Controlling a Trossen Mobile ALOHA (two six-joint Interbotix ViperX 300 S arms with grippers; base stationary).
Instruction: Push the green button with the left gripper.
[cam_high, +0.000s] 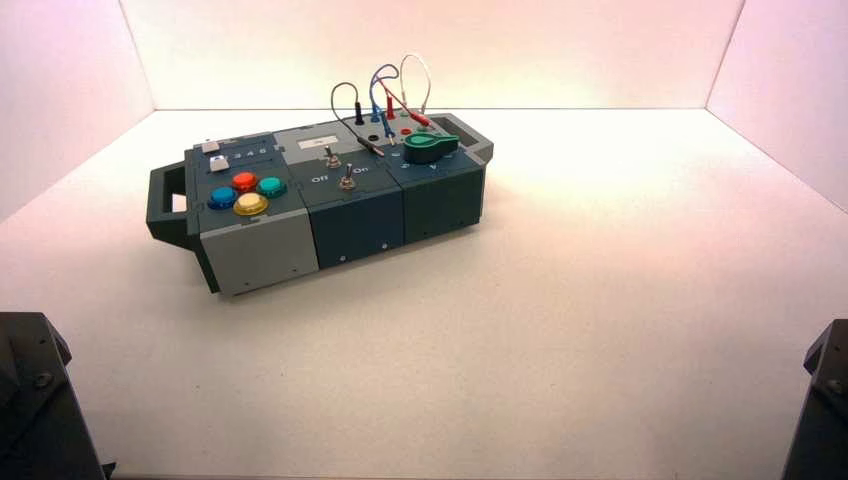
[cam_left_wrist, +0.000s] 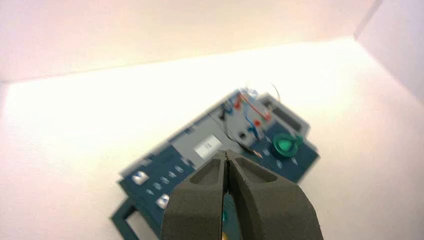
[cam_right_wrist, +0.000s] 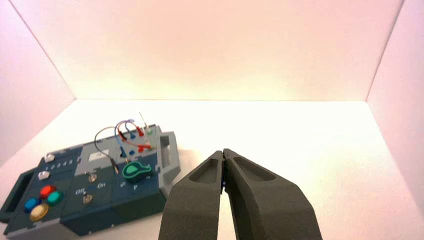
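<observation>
Table (cam_high: 560, 330): you see white, carrying the box.
Box (cam_high: 350, 225): at your 11 o'clock, turned slightly.
Left gripper (cam_left_wrist: 227, 159): your fingers (cam_left_wrist: 200, 200) are pressed together above the box.
Right gripper (cam_right_wrist: 223, 159): parked, fingers together, off the box's knob end.
Green button (cam_high: 271, 186): 3 o'clock in your four-button cluster, untouched.

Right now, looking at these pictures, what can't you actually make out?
- Left hand: in the overhead view only a dark corner of the arm shows, cut off by the edge.
- Green button: in the left wrist view the shut fingers cover nearly all of it.
- Box: blurred in the left wrist view, lettering unreadable.
- Numbers by the white sliders: too small overhead.
- Right hand: parked, away from the box.
</observation>
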